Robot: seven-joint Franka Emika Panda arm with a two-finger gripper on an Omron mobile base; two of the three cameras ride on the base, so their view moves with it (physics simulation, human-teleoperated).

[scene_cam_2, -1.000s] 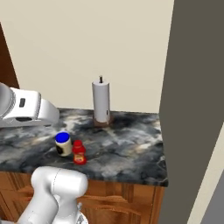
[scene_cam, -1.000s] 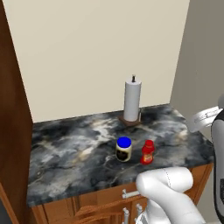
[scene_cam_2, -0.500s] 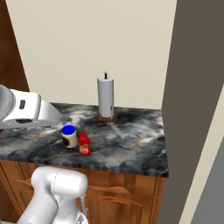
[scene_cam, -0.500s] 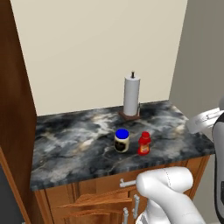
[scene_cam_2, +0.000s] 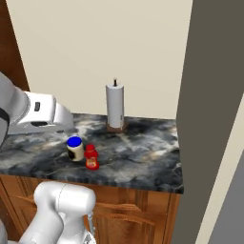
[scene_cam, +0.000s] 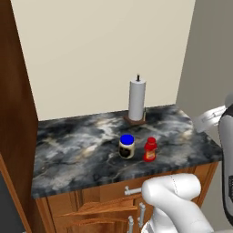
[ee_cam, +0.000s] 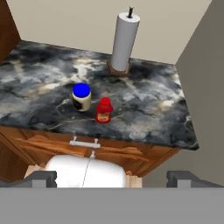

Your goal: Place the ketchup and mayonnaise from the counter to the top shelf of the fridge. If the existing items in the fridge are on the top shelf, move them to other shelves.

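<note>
Two upright jars: blue-lidded mayonnaise (ee_cam: 82,97), red ketchup (ee_cam: 103,110).

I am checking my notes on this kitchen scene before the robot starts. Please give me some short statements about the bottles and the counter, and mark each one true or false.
1. The mayonnaise jar has a blue lid. True.
2. The ketchup bottle lies on its side. False: it stands upright on the counter.
3. The paper towel roll stands nearer the wall than both bottles. True.
4. The gripper holds the ketchup bottle. False: both bottles stand free on the counter, with nothing around them.
5. The two bottles stand at opposite ends of the counter. False: they stand side by side near the front edge.
</note>
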